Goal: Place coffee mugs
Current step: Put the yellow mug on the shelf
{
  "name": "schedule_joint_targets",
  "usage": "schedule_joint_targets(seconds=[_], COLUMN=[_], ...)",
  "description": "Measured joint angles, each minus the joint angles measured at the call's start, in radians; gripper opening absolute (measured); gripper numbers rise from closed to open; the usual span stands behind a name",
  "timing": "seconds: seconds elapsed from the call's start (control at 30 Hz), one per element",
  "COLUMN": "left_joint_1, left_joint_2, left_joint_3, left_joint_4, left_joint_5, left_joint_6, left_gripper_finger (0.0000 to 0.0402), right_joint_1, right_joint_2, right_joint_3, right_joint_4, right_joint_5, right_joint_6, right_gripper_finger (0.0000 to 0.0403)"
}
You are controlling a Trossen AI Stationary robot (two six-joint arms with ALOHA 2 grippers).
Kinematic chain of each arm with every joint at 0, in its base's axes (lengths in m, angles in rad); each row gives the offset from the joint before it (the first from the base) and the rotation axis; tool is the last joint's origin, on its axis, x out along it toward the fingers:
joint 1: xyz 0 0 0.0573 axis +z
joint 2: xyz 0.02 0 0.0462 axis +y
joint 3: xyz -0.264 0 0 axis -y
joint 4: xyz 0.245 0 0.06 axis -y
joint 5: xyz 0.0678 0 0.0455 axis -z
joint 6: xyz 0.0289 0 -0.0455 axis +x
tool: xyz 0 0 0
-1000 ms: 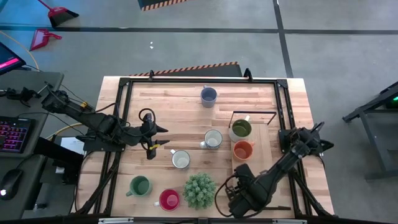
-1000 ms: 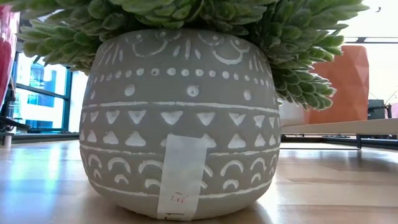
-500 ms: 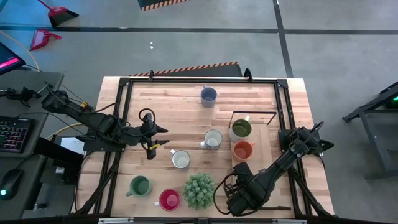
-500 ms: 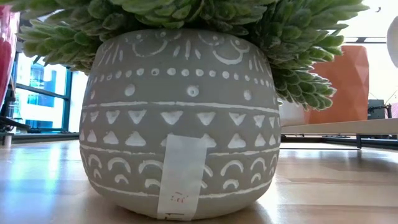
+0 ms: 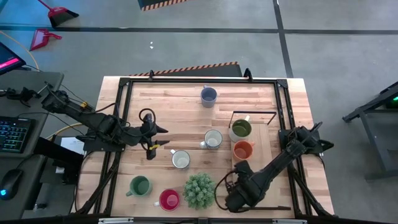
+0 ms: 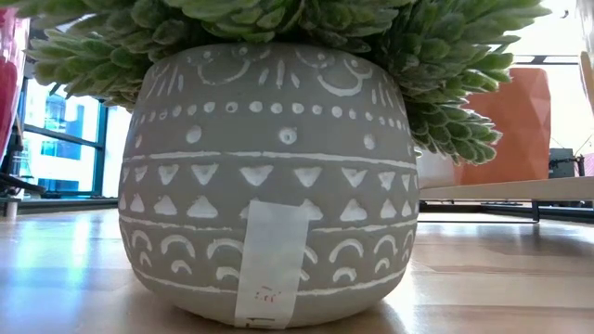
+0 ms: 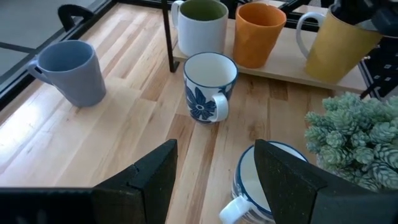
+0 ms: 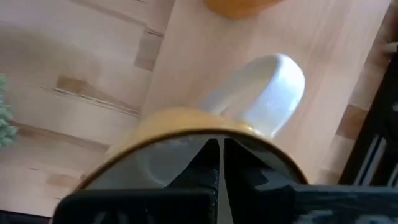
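Overhead, the right gripper (image 5: 238, 194) hovers at the table's (image 5: 186, 112) near edge beside the plant (image 5: 199, 190); the left gripper (image 5: 157, 137) waits mid-table, jaws apart. At the left wrist, a yellow mug (image 7: 339, 45) hangs above the tray (image 7: 292, 65). At the right wrist, fingers clamp its rim.

In the last second my right claw (image 5: 239, 191) moved a little away from the near edge of the table, toward the orange mug (image 5: 243, 150), and it carried the yellow mug (image 7: 336, 50) with it, gripped at the rim. In the low view a pale shape first showed at the upper right edge half a second ago, and then it slid almost out past that edge. Beside the table, the keyboard (image 5: 12, 127) changed its lights from pink to blue-green.
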Motion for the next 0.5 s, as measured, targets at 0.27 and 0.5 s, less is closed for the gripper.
schedule_joint_targets(seconds=[0.27,0.5], left_joint_1=[0.0,0.0], left_joint_2=[0.0,0.0], left_joint_3=[0.0,0.0], left_joint_4=[0.0,0.0], left_joint_5=[0.011,0.011], left_joint_6=[-0.009,-0.024], left_gripper_finger=[0.0201,0.0201], right_joint_1=[0.006,-0.011], right_joint_2=[-0.016,-0.016], right_joint_3=[0.0,-0.041], right_joint_4=[0.002,0.002], right_joint_5=[0.107,0.111], right_joint_6=[0.028,0.037], right_gripper_finger=[0.0002,0.0002])
